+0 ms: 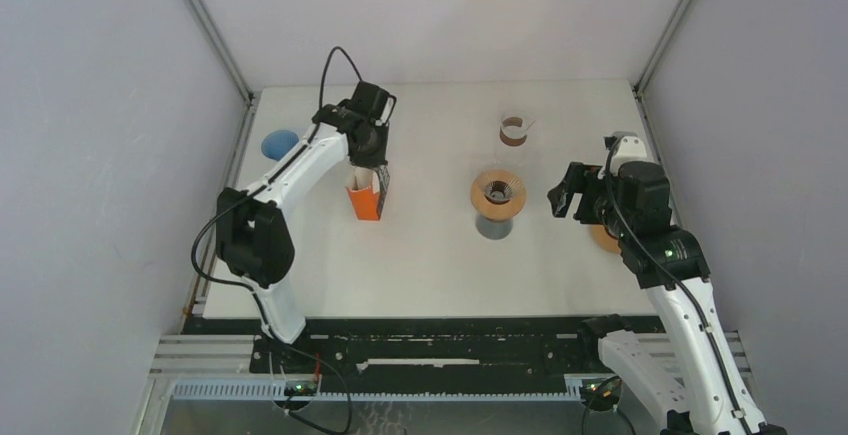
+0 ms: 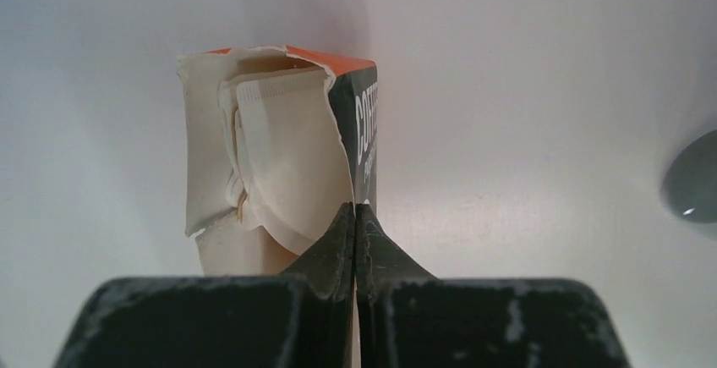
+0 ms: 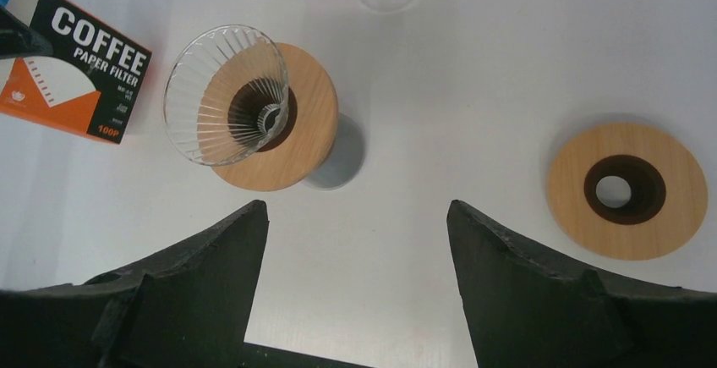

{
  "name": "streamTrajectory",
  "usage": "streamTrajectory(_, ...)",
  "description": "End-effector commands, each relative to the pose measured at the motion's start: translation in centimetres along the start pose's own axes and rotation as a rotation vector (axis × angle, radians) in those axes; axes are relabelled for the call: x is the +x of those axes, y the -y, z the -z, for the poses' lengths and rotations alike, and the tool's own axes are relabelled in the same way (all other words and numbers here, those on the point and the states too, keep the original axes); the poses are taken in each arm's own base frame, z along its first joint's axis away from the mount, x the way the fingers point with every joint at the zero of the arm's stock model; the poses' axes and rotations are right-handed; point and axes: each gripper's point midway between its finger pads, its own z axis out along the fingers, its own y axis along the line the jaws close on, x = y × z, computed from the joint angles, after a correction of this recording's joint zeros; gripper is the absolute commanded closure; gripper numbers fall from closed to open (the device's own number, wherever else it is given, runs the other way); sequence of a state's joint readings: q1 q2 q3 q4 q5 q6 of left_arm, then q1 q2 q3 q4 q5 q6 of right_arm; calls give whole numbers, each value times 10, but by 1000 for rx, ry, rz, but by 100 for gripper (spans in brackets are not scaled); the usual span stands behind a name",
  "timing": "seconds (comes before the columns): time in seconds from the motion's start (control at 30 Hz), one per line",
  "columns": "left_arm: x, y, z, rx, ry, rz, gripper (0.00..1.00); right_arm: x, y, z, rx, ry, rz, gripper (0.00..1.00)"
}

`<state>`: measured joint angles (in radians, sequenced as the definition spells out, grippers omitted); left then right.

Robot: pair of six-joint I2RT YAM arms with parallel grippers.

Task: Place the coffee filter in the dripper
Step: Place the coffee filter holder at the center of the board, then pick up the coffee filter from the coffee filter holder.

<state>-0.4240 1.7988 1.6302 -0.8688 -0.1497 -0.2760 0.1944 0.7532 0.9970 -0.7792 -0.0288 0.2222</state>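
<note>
Far left of the clear ribbed glass dripper [image 3: 221,89] with its round wooden collar: a blue round object [image 1: 279,142] near the white table's [image 1: 420,275] edge.

Left of the dripper: an orange cardboard coffee-filter box [image 2: 207,156], upright, top torn open. A white paper coffee filter [image 2: 287,156] stands inside, not in the dripper. The left gripper [image 2: 356,209] is at the box mouth, jaws pressed together on the rim of the box's side wall. Cannot tell if paper is caught between them.

The dripper sits on a grey base [image 3: 345,158], well apart from the box.

Behind the dripper, slightly right: a small clear glass with a brown band [image 1: 514,132].

Right of the dripper: the right gripper [image 3: 357,209] hangs above the table, jaws spread wide, holding nothing.

Further right: a flat wooden ring [image 3: 575,190] with a dark centre hole, lying on the table.
</note>
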Motion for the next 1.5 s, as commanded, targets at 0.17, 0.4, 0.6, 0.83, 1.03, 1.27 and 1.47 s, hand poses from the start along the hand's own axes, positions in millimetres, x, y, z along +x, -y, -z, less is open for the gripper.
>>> streamTrajectory(0.17, 9, -1, 0, -48, -20, -258, 100, -12, 2, -5, 7, 68, -10, 14)
streamTrajectory(0.4, 23, 4, -3, -13, -28, -217, 90, -12, 1, -4, -1, 72, -16, 14)
streamTrajectory(0.6, 27, 14, 0, 47, -16, -174, 75, -13, 0, -2, -7, 82, -20, 14)
streamTrajectory(0.83, 3, 16, 50, 88, 117, -110, 55, -18, -6, 1, -37, 103, -24, 14)
streamTrajectory(1.03, -5, -5, 66, -10, 180, -51, 53, -18, -9, -3, -50, 93, -29, 14)
streamTrajectory(1.27, -2, -20, 50, -123, 159, -19, 63, -15, -7, -9, -41, 75, -27, 14)
streamTrajectory(1.47, 3, -17, 24, -144, 108, -23, 74, -16, -9, -13, -50, 69, -25, 14)
